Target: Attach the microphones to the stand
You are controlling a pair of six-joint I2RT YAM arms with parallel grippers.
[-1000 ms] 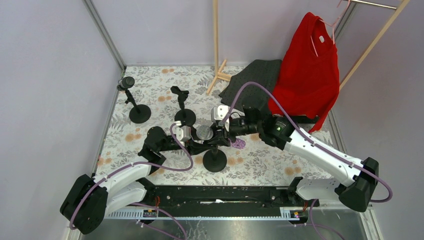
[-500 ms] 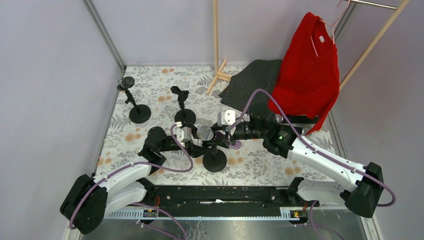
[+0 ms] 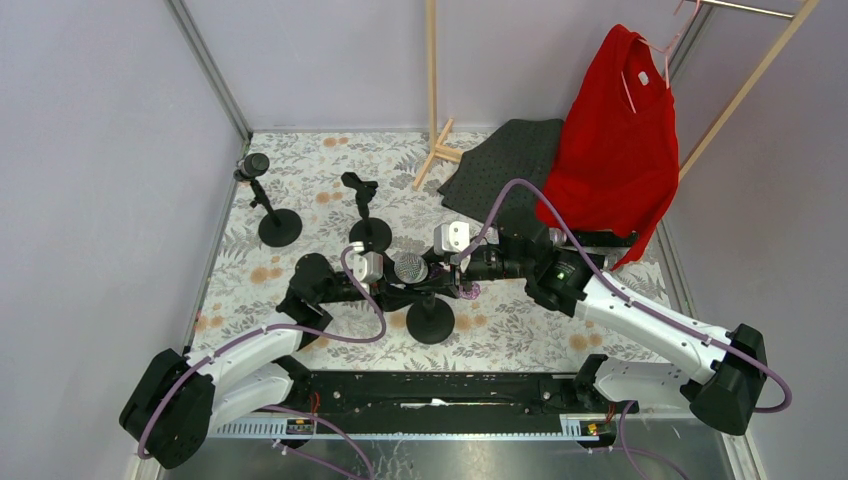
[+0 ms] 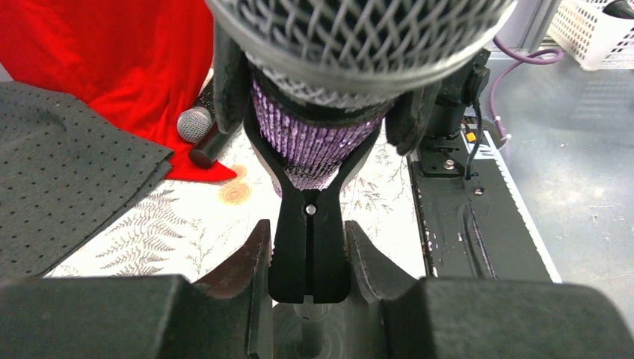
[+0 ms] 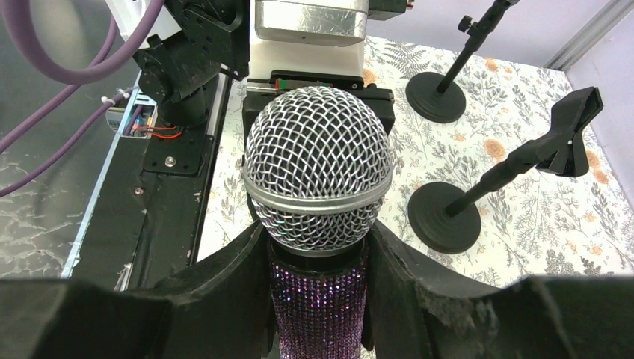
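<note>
The glittery purple microphone (image 3: 408,266) lies level in the clip of the near stand (image 3: 430,320). In the left wrist view its body (image 4: 314,149) sits between the clip's arms. My left gripper (image 3: 385,291) is shut on the clip's black handles (image 4: 309,250). My right gripper (image 3: 455,272) is shut on the purple body (image 5: 318,314) just behind the mesh head (image 5: 318,168). One black microphone (image 3: 252,165) sits on the far left stand (image 3: 279,227). Another black microphone (image 4: 198,127) lies by the red cloth. The middle stand's clip (image 3: 360,187) is empty.
A red shirt (image 3: 615,140) hangs on a wooden rack at the back right, above a dark perforated mat (image 3: 505,160). A wooden post (image 3: 432,80) stands at the back. The black base rail (image 3: 440,390) runs along the near edge.
My right wrist has shifted a little to the right, and the purple microphone's tail sits slightly further in. The left arm has not moved.
</note>
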